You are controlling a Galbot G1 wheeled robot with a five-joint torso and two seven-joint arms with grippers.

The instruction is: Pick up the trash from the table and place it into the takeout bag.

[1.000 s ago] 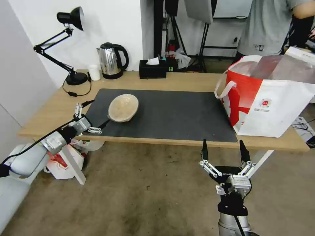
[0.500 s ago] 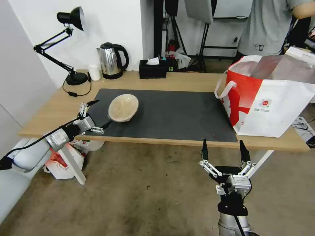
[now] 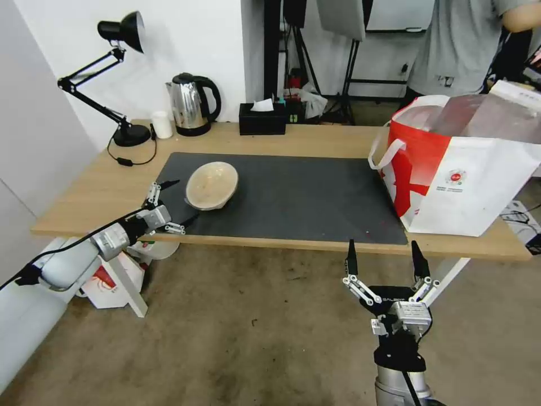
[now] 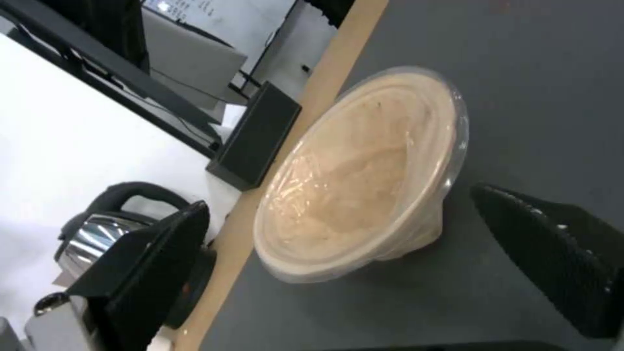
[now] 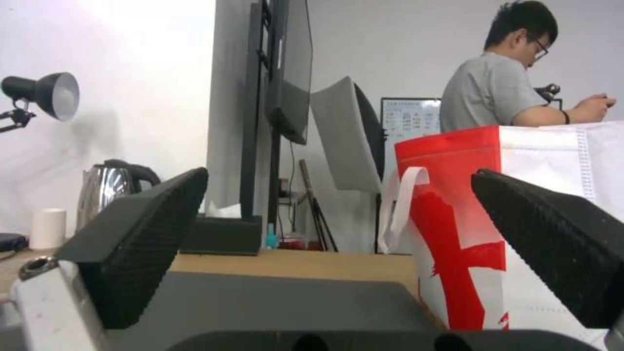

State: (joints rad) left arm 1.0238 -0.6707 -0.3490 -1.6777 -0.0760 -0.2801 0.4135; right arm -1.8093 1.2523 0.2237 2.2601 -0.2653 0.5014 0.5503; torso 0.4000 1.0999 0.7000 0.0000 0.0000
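A shallow beige bowl sits tilted on the left part of the dark grey mat on the light-wood table. My left gripper is open just left of the bowl, its fingers spread toward the bowl's near-left rim without touching it. In the left wrist view the bowl lies between the two black fingertips. The white-and-red takeout bag stands open at the table's right end. My right gripper is held open in front of the table's front edge, above the height of the table top.
At the back of the table stand a black desk lamp, a small white cup, a steel kettle and a black tissue box. A smaller red-and-white bag sits on the floor under the left end.
My left gripper has moved right along the table's front edge toward the bowl, staying open. The right arm, bowl and bag have not moved.
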